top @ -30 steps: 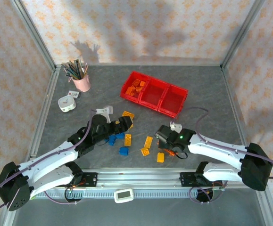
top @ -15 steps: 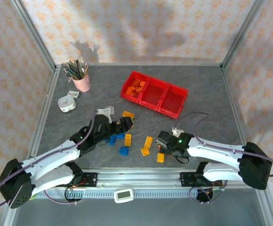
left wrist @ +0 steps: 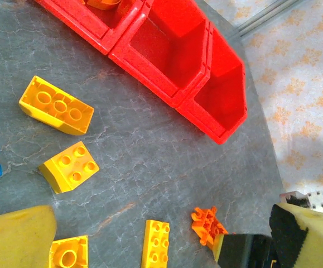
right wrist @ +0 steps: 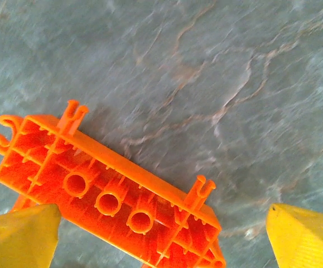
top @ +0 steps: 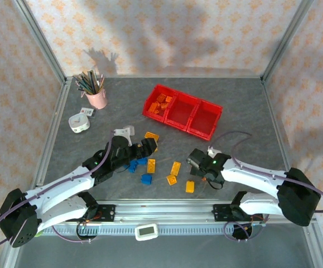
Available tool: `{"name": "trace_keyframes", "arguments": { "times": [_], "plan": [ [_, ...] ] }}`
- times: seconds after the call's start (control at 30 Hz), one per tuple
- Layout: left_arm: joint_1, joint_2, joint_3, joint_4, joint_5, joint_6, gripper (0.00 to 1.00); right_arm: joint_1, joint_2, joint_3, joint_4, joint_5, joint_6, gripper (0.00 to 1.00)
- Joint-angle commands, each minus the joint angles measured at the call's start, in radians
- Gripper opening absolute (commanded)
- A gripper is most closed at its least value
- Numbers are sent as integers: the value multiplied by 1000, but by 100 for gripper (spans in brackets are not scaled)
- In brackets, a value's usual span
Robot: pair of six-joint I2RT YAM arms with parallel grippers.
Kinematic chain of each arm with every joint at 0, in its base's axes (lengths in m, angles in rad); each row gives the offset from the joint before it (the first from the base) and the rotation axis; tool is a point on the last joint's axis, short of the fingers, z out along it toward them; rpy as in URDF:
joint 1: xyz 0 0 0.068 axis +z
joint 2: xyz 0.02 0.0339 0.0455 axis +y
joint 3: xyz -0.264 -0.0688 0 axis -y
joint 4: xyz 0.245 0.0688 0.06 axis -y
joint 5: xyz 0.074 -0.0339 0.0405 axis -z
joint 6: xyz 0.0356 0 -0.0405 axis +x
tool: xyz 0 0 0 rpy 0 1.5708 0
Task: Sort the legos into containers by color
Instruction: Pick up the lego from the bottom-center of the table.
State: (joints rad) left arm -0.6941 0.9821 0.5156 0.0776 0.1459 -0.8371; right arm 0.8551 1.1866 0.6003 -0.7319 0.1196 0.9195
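My right gripper (right wrist: 161, 245) is open and low over the table, its yellow fingertips (right wrist: 19, 234) either side of a deep orange ladder-like lego (right wrist: 105, 201) lying underside up. In the top view my right gripper (top: 201, 174) is at the front centre. My left gripper (top: 148, 146) is open too, among blue legos (top: 146, 178) and yellow ones (top: 176, 167). The left wrist view has my left gripper (left wrist: 161, 243) above yellow legos (left wrist: 56, 105), with the orange lego (left wrist: 207, 225) beside the right gripper's black finger. The red containers (top: 182, 111) stand at the back, with orange legos (top: 162, 104) in the left bin.
At the back left stand a pink pencil cup (top: 97, 97) and a white tape roll (top: 78, 123). A small white part (top: 125, 131) is fixed to my left gripper. A white timer (top: 146, 230) sits on the front rail.
My right gripper has shifted slightly near the orange lego, ending a little lower. The left gripper has barely moved. No lego has been picked up.
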Motion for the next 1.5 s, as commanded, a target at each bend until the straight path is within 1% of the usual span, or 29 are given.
{"name": "trace_keyframes", "arguments": {
  "times": [0.0,0.1,0.17,0.23,0.33,0.5,0.67,0.77,0.87,1.17,1.4,1.47],
  "plan": [
    [-8,-22,11,-8,-32,18,99,-33,-35,-3,-3,73,-36,93],
    [-8,-21,11,-4,-32,18,99,-37,-35,37,-5,68,-66,92],
    [-8,-22,11,-4,-32,18,99,-36,-38,50,3,67,-79,92],
    [-8,-23,10,-1,-35,19,99,-47,-52,48,53,51,-114,92],
    [-8,-28,11,-4,-40,20,99,-88,-65,42,144,-13,-184,90],
    [-9,-53,9,-25,-51,23,99,-118,16,60,197,-77,-291,90],
    [-8,-79,1,-33,-66,20,99,-128,71,55,218,-91,-323,90],
    [-8,-79,4,-35,-66,18,99,-128,98,42,227,-133,-335,87],
    [-8,-76,5,-35,-64,18,99,-107,108,38,214,-156,-338,84],
    [-9,-83,3,-40,-70,20,99,42,160,54,134,-123,-241,74],
    [-9,-79,9,-48,-77,31,99,52,202,87,103,-48,-240,62],
    [-8,-78,9,-48,-75,30,99,52,217,101,97,-26,-241,60]
  ]
}}
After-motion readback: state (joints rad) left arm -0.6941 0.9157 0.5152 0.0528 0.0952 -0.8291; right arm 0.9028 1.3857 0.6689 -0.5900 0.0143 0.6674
